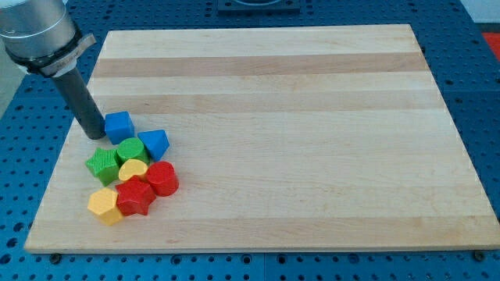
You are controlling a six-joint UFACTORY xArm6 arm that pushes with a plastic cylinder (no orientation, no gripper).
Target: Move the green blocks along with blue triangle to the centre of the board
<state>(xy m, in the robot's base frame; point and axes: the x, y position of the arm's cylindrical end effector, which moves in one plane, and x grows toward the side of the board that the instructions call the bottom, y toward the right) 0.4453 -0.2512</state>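
The blue triangle (pixel 156 143) lies at the view's left, lower half of the board. Two green blocks sit beside it: a green round one (pixel 131 151) touching its left side and a green star-shaped one (pixel 102 165) further left. My tip (pixel 94 134) rests on the board just left of a blue cube (pixel 119 126), touching or nearly touching it. The tip is above the green star block and up-left of the blue triangle.
A yellow semicircle-like block (pixel 133 169), a red cylinder (pixel 162 179), a red star block (pixel 136 196) and a yellow hexagon (pixel 105 205) are packed below the green blocks. The wooden board (pixel 312 140) lies on a blue perforated table (pixel 16 211).
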